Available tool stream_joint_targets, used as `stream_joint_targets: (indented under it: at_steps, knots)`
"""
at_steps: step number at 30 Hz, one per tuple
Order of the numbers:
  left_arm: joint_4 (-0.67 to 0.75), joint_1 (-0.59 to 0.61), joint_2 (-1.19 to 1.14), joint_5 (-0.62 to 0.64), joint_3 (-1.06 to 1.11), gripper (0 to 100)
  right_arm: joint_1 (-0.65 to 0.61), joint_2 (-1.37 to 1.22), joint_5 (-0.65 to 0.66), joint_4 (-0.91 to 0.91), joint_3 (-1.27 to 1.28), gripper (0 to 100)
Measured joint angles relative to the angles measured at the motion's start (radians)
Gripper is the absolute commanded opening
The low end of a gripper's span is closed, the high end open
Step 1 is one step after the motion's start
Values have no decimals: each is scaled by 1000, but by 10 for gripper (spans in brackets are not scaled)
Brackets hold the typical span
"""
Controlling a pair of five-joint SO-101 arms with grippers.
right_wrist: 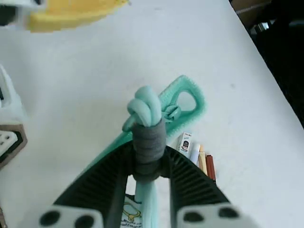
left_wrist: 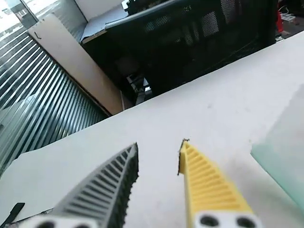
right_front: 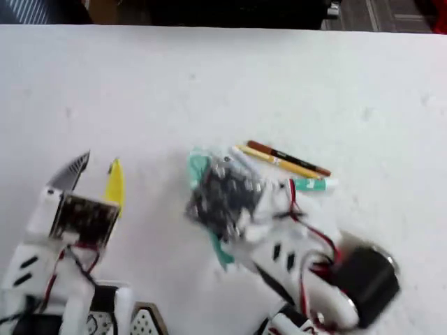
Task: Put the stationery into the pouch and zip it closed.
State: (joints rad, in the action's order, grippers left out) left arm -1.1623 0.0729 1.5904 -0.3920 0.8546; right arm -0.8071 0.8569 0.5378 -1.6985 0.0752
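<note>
The mint-green pouch [right_front: 198, 167] lies mid-table, mostly covered by my right gripper [right_front: 222, 199]. In the right wrist view this gripper [right_wrist: 147, 159] is shut on the pouch's pull cord [right_wrist: 145, 111], a knotted mint cord with a grey wrap. An orange pen and a brown pen [right_front: 283, 159] lie side by side just beyond the pouch, with a white-and-green marker [right_front: 312, 184] beside them; these pens [right_wrist: 202, 159] also lie past the pouch's edge. My left gripper [right_front: 101, 164] rests open left of the pouch, its grey and yellow fingers apart [left_wrist: 159, 148] with nothing between them. A corner of the pouch [left_wrist: 285, 147] shows beside it.
The white table [right_front: 230, 84] stretches bare toward its far edge. Beyond it stand a dark mesh rack [left_wrist: 199, 42] and a leaning board [left_wrist: 71, 61]. The left arm's yellow finger [right_wrist: 71, 14] shows close by in the right wrist view.
</note>
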Motion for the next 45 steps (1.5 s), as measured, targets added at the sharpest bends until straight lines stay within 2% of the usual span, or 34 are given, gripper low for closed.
stream_joint_targets:
  at_steps: [2,4,9,14,18,23,30,33,36,40,45]
  knots:
    - [97,6,0,9,86,166,-35,72,38,0,72,17]
    - [218,6,0,71,181,166,-87,140,77,0,135,17]
    - [569,-29,-18,324,404,166,-141,233,146,2,250,17]
    - [657,-150,-2,374,427,166,-146,264,204,2,285,17]
    - [620,-255,-18,373,434,166,-146,264,227,15,287,17]
    - [499,-353,2,252,417,166,-124,264,230,77,305,17]
    - [196,-393,2,172,316,166,140,258,235,265,319,17]
    - [91,-462,2,169,264,166,186,216,216,315,315,17]
    - [55,-505,2,169,236,166,193,141,147,376,310,17]
    - [54,-476,2,169,232,169,193,74,83,420,310,17]
    - [51,-288,-9,169,195,170,193,48,71,442,308,17]
